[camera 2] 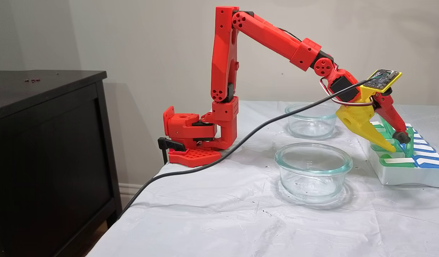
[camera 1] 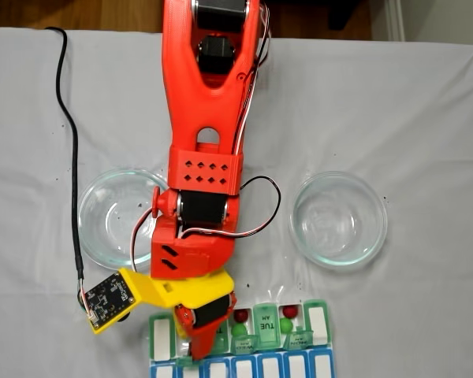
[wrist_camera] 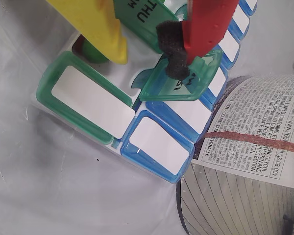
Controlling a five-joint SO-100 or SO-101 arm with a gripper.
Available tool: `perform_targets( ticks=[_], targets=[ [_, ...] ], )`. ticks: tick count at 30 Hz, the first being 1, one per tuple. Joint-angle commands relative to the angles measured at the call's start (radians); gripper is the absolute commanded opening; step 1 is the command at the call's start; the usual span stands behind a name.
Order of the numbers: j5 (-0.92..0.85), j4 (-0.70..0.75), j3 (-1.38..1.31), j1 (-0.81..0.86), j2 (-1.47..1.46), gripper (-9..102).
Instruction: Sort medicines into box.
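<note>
While the jaws stand apart over the box, we see a raised green lid between them. A green ball lies beside the yellow one.

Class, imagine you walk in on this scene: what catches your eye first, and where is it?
The bright red arm reaches across the white-covered table, its gripper poised open over the pill organizer at the table's edge. Two clear glass dishes flank the arm in the top-down fixed view; red and green balls sit in the organizer's open compartments.

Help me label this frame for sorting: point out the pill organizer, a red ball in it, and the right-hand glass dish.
pill organizer [camera 1: 318, 323]: a fixed view, white lid label.
red ball [camera 1: 290, 312]: a fixed view, its top.
glass dish [camera 1: 376, 236]: a fixed view, its rim.
</note>
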Motion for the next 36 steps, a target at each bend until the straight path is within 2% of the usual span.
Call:
perform_targets(
  ticks=[1, 6, 9, 13, 16, 24, 26, 28, 36],
  targets=[
    [-0.011, -0.006, -0.035, 0.008, 0.084, 13],
    [-0.021, 0.075, -0.037, 0.011, 0.144, 0],
    [-0.006, 0.135, -0.048, 0.021, 0.176, 0],
    [0.048, 0.14, -0.029, 0.005, 0.267, 0],
    [0.094, 0.075, 0.051, -0.026, 0.394, 0],
    [0.428, -0.14, 0.23, -0.117, 0.632, 0],
    [0.466, -0.199, 0.265, -0.152, 0.643, 0],
    [0.499, -0.279, 0.284, -0.186, 0.611, 0],
    [0.528, -0.43, 0.149, -0.291, 0.293, 0]
  ],
)
